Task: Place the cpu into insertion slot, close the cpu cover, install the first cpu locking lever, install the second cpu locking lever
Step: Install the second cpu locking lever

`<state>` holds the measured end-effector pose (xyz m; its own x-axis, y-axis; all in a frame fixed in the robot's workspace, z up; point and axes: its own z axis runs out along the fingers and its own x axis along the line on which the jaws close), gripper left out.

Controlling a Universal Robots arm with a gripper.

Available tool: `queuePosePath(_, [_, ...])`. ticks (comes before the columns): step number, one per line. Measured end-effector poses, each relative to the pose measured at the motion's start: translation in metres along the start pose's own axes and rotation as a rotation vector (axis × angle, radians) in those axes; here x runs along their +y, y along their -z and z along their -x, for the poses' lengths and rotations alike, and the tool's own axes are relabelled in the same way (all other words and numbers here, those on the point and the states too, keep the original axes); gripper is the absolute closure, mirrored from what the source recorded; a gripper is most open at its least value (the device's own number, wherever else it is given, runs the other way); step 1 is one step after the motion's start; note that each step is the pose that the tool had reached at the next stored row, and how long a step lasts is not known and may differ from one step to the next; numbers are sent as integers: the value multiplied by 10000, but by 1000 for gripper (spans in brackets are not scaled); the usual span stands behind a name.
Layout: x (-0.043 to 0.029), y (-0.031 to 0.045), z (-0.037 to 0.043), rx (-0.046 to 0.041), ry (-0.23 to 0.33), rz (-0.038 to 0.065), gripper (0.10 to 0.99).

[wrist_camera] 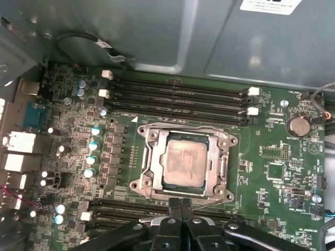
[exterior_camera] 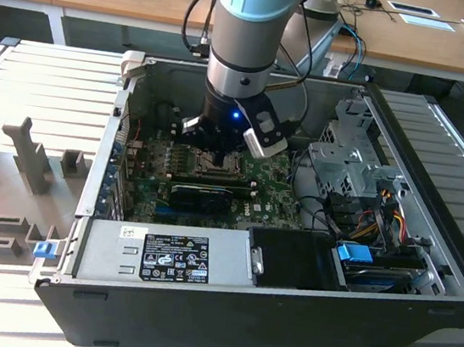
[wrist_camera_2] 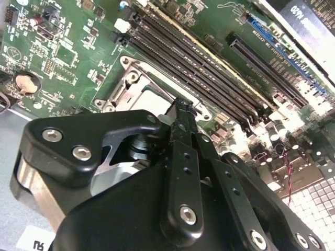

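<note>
First wrist view: a dull grey, smudged square metal cpu [wrist_camera: 183, 166] sits mid-frame under the thin silvery cpu cover [wrist_camera: 184, 137] on the green board, with the black gripper's [wrist_camera: 181, 205] fingers pressed together, empty, at the cover's edge.

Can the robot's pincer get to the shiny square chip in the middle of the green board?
Probably yes. The pincer hangs just at the edge of the socket, and the chip lies with its top bare inside the metal cover frame. Nothing lies across it in the first wrist view.
</note>
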<state>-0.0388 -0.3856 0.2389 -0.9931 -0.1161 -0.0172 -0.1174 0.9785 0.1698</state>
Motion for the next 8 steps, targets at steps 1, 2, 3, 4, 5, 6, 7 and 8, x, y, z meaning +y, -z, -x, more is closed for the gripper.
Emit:
queuePosePath(1, [-11, -1, -19, -4, 5, 37, 980])
queuePosePath(2, [-19, -1, -36, -7, 7, 62, 980])
queuePosePath(3, [-32, 1, -68, -10, 11, 96, 980])
queuePosePath(4, [-47, 4, -98, -14, 14, 135, 980])
queuePosePath(5, [-75, 8, -113, -20, 20, 200, 980])
queuePosePath(6, [-87, 8, -117, -25, 18, 235, 980])
queuePosePath(7, [-92, 8, -118, -28, 18, 256, 980])
queuePosePath(8, [-98, 0, -126, -35, 18, 308, 980])
